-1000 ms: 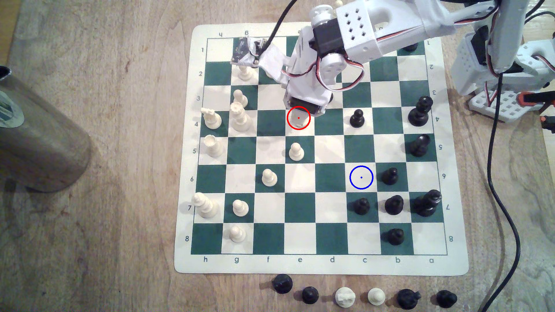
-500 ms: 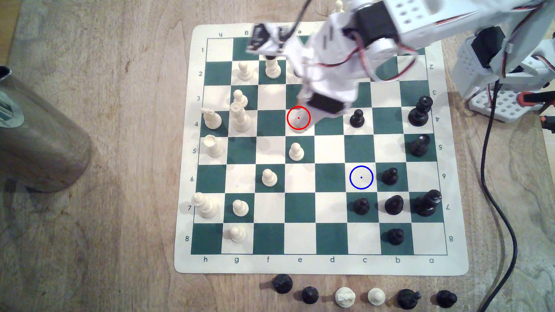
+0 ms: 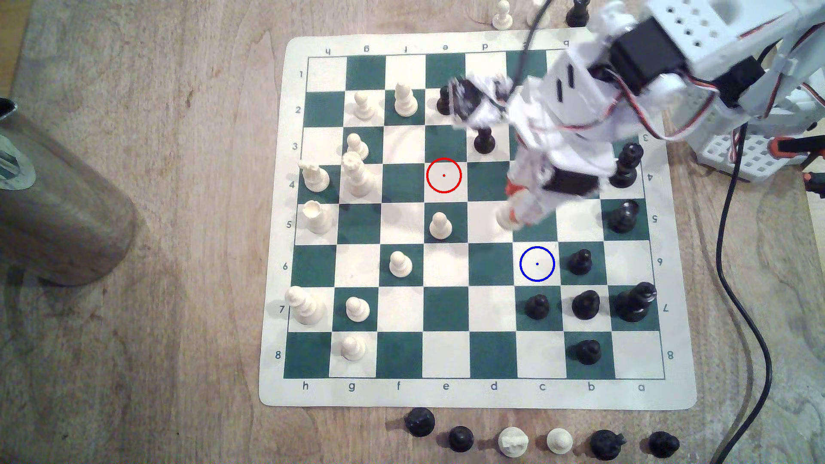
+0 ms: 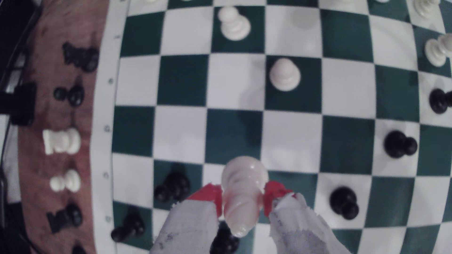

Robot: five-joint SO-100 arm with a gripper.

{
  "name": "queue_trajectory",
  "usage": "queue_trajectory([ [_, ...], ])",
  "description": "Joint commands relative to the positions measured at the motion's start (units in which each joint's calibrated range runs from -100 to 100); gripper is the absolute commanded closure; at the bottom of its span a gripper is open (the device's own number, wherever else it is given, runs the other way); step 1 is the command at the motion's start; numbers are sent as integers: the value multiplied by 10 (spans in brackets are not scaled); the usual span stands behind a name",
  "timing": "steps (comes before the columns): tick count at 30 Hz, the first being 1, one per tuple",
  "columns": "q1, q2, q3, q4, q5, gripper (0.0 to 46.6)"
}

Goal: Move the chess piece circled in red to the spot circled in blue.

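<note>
the wooden table [image 3: 134,357] carries the green-and-white board mat [image 3: 446,397], and the white arm [image 3: 696,49] reaches over the mat from the exterior view's upper right, blurred in that view. a metal cylinder [image 3: 58,200] lies on the table well apart from the arm, at the exterior view's left edge.

the gripper [image 3: 513,216] [image 4: 242,197] is closed on the chess piece [image 3: 504,217] [image 4: 241,193]. in the wrist view the red fingertips [image 4: 210,195] press against the bishop's narrow part from both sides, with the flared base pointing away from the camera and the bishop clear of the mat. in the exterior view the bishop hangs at the tip of the gripper, over the border between a white and a green square of row 5.

the spot [image 3: 537,263], marked with a blue ring, lies near the gripper, one row further toward the exterior view's bottom and slightly to its right; it holds no piece. the red ring [image 3: 443,175] lies to the exterior view's left of the gripper, about two columns off, on a bare white square.

a white pawn [image 3: 440,225] [image 4: 285,74] stands on a green square beside the gripper on the exterior view's left. a black pawn [image 3: 579,261] stands just to the exterior view's right of the blue ring.
</note>
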Motion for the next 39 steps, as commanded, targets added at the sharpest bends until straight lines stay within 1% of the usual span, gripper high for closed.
queue_trajectory([
  [1,-28,-2,-7,-17,4,464],
  [7,-61,64,-4,-40,1,464],
  [13,-65,91,-7,-56,2,464],
  [18,-79,132,-22,-49,3,464],
  [23,-69,149,-40,-44,8,464],
  [39,-57,181,-79,-49,10,464],
])
